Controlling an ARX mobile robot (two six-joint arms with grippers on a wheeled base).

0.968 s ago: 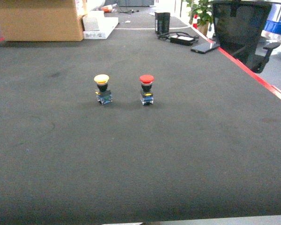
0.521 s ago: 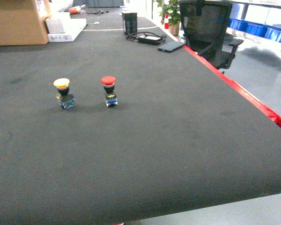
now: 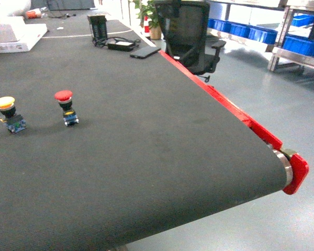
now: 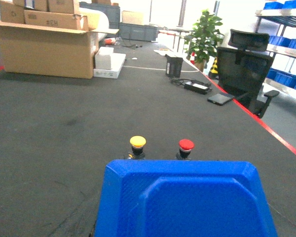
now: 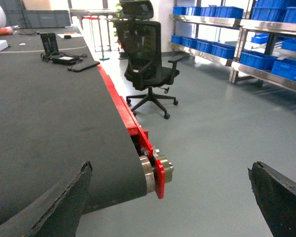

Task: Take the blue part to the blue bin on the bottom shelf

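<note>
Two push buttons are standing upright, apart, on the dark surface: yellow-capped button left of red-capped button. You're holding the right hand wide open, facing the surface's red-trimmed end. The blue part is filling the bottom of the left wrist view and is held in the left hand.

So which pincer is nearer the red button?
Left: the red button sits just ahead of its camera; the right pincer is at the belt's end, facing floor.
</note>
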